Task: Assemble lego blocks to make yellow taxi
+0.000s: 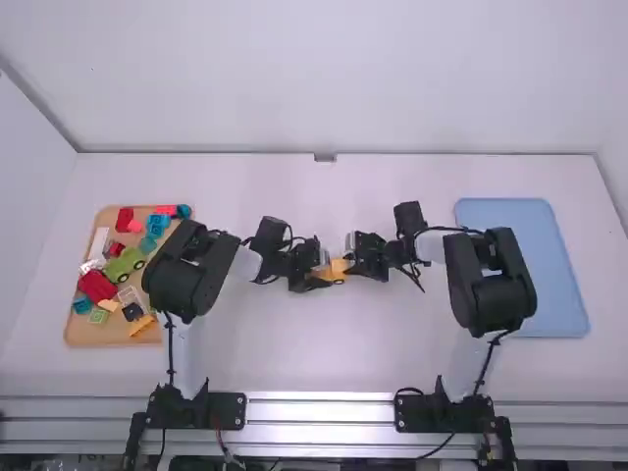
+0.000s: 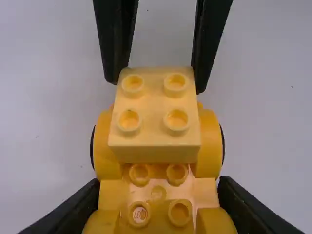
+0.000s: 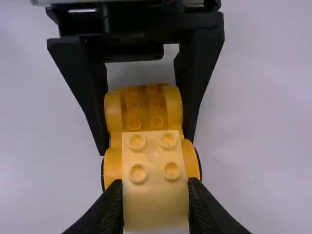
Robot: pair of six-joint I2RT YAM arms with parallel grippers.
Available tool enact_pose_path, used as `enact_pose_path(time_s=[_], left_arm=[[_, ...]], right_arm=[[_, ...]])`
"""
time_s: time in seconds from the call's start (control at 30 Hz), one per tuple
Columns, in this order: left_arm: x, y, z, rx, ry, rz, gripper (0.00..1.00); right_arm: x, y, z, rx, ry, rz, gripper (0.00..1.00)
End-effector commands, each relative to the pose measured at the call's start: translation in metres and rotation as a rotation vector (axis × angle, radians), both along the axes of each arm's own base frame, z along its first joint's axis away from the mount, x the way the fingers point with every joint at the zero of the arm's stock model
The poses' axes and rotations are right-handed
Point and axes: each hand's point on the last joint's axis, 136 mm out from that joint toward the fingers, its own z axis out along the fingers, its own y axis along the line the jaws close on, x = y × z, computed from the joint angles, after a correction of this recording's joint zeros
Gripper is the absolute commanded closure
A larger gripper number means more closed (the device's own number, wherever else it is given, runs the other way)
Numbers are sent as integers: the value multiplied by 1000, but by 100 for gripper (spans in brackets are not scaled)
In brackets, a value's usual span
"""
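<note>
In the high view my left gripper (image 1: 319, 278) and right gripper (image 1: 355, 261) meet mid-table at the yellow car base (image 1: 338, 270). The left wrist view has my left gripper (image 2: 158, 204) shut on the sides of the orange-yellow car base (image 2: 209, 141). A paler yellow block (image 2: 154, 105) with studs on top lies over one end of it, between its fenders. My right gripper (image 3: 155, 207) is shut on that block (image 3: 153, 156), its fingertips on two opposite sides; beyond it, the base (image 3: 144, 108) sits between the left fingers. Whether block and base are joined, I cannot tell.
At the far left a tan tray (image 1: 88, 332) holds several loose bricks and a green car piece (image 1: 125, 264). A blue tray (image 1: 520, 265) lies at the right, beside the right arm. A wall (image 1: 324, 78) rises behind the table's far edge.
</note>
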Motion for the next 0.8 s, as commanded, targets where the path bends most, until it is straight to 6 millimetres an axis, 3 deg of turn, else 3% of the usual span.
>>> enact_pose_path(time_s=[0.0,0.57,0.7,0.77], left_arm=[[-12,14,-35,112,64,48,64],[-11,17,-36,115,70,55,64],[-14,16,-37,118,79,51,64],[-13,18,-38,120,85,57,64]], right_arm=[[-1,3,2,39,48,-12,74],[-7,10,-19,-116,-6,27,79],[-2,4,-20,-127,-12,9,76],[-1,3,-20,-123,-11,5,68]])
